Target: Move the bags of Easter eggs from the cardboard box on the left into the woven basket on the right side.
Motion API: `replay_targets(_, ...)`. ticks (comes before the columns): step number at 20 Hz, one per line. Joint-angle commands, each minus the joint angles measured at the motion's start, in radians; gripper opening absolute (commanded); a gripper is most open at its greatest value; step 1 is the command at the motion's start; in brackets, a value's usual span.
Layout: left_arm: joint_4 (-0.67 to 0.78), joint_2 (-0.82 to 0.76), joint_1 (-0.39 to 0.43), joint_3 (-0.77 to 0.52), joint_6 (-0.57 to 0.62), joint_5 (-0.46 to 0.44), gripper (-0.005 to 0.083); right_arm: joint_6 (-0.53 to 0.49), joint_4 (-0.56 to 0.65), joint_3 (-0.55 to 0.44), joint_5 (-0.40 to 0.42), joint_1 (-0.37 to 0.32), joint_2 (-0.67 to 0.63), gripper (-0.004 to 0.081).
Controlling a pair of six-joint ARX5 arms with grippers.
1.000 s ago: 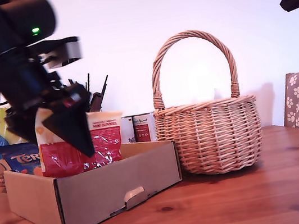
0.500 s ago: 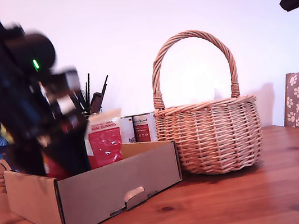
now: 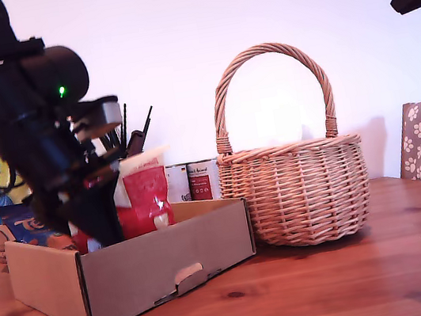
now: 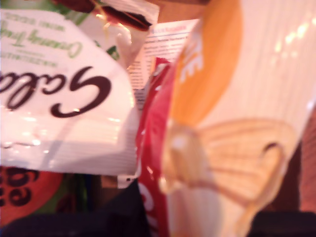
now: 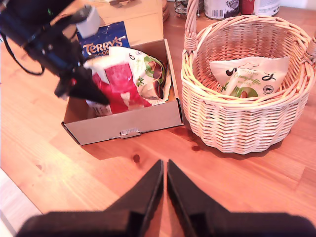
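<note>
3 sweet bags in the cardboard box [image 5: 123, 123], 1 bag [image 5: 249, 74] in the woven basket [image 5: 247, 123], 2 grippers, 2 tins [image 5: 219, 7] behind.

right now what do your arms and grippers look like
My first gripper sits on a black arm with a round housing, a glowing green light, a grey block and black cables. My second gripper shows two black, wedge-shaped fingers tapering to points.
</note>
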Motion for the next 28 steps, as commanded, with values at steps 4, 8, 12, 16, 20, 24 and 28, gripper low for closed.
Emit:
replay_targets(4, 0.031, -0.166, -0.024, 0.079, -0.033, 0.129, -0.0020, 0.000, 0.009, 0.011, -0.003, -0.002, 0.000, -0.0013)
replay_targets(8, 0.253, -0.182, -0.116, 0.092, -0.187, 0.238, -0.0017, 0.000, 0.011, 0.011, -0.003, -0.002, 0.000, -0.0013)
replay_targets(12, 0.455, -0.147, -0.188, 0.093, -0.246, 0.232, -0.0013, 0.000, 0.013, 0.011, -0.003, -0.002, 0.006, -0.0013)
replay_targets(16, 0.519, -0.146, -0.186, 0.093, -0.292, 0.230, -0.0013, 0.000, 0.017, 0.011, -0.003, -0.002, 0.011, -0.0013)
replay_targets(20, 0.653, -0.092, -0.213, 0.094, -0.341, 0.226, -0.0013, 0.000, 0.017, 0.011, -0.003, -0.002, 0.013, -0.0013)
replay_targets(24, 0.747, 0.020, -0.252, 0.138, -0.373, 0.172, -0.0013, 0.000, 0.016, 0.011, -0.003, -0.002, 0.013, -0.0013)
replay_targets(28, 0.749, 0.168, -0.272, 0.274, -0.372, 0.123, -0.0013, 0.000, 0.016, 0.011, -0.003, -0.002, 0.013, -0.0013)
